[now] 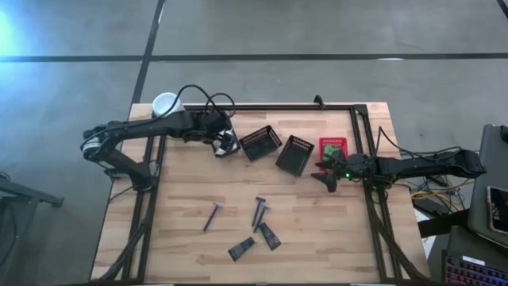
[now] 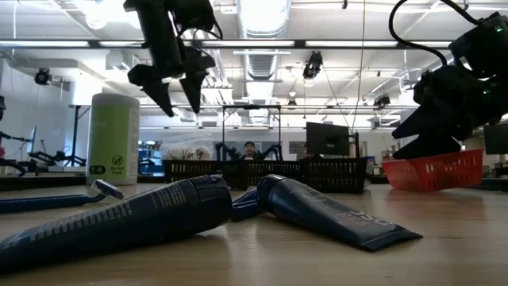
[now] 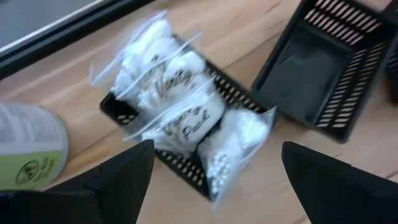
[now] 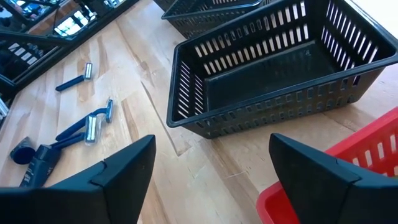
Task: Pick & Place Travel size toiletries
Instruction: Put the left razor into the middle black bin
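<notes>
White crinkly packets in clear bags (image 3: 180, 118) fill a small black basket (image 3: 186, 171) at the far left of the table; the packets (image 1: 225, 144) show there in the high view too. My left gripper (image 3: 217, 149) hovers open just above them, touching nothing. Two dark slim tubes (image 1: 268, 235), (image 1: 241, 249) and blue razors (image 1: 213, 214), (image 1: 259, 210) lie flat on the near middle of the table. My right gripper (image 4: 212, 142) is open and in the air at the right (image 1: 325, 181), near the red basket (image 1: 333, 148). Something green shows in the red basket.
Two empty black slotted baskets (image 1: 260, 143), (image 1: 294, 153) stand in the far middle, the red basket beside them on the right. A pale-green canister with white lid (image 2: 113, 139) stands at the far left corner. A black frame (image 1: 361, 127) borders the table.
</notes>
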Robot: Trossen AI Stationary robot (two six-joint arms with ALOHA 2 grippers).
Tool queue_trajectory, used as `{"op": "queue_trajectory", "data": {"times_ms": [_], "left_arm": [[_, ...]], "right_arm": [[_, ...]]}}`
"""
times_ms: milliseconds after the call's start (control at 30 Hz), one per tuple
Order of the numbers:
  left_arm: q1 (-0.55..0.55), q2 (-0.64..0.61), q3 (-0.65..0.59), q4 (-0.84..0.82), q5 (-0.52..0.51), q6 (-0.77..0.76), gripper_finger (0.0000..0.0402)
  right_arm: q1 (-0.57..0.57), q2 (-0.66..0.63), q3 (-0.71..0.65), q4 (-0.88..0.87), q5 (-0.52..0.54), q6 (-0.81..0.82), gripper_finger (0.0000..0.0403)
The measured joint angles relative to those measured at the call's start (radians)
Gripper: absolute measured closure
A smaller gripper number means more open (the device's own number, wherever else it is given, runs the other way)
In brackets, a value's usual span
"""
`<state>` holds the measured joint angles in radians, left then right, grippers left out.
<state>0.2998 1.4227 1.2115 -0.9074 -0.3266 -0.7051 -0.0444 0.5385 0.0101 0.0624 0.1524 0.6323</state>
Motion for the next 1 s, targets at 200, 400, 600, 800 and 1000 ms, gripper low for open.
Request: {"op": "queue_trajectory", "data": {"times_ms": [200, 400, 600, 800, 1000], "left_arm": [[-0.001, -0.001, 0.009, -0.053, 0.085, 0.006, 0.0046], [-0.012, -0.001, -0.007, -0.149, 0.266, -0.075, 0.0046], [-0.113, -0.004, -0.007, -0.237, 0.285, -0.082, 0.0046], [-0.279, -0.031, -0.026, -0.294, 0.229, -0.109, 0.0046], [-0.442, -0.065, -0.066, -0.294, 0.214, -0.196, 0.0046]], "right_arm": [[0.0, 0.0, 0.0, 0.0, 0.0, 0.0, 0.0113], [0.0, 0.0, 0.0, 0.001, 0.0, 0.0, 0.013], [0.0, 0.0, 0.0, 0.001, 0.0, 0.0, 0.0148], [0.0, 0.0, 0.0, 0.001, 0.0, 0.0, 0.0164], [0.0, 0.0, 0.0, 0.001, -0.001, 0.0, 0.0177]]}}
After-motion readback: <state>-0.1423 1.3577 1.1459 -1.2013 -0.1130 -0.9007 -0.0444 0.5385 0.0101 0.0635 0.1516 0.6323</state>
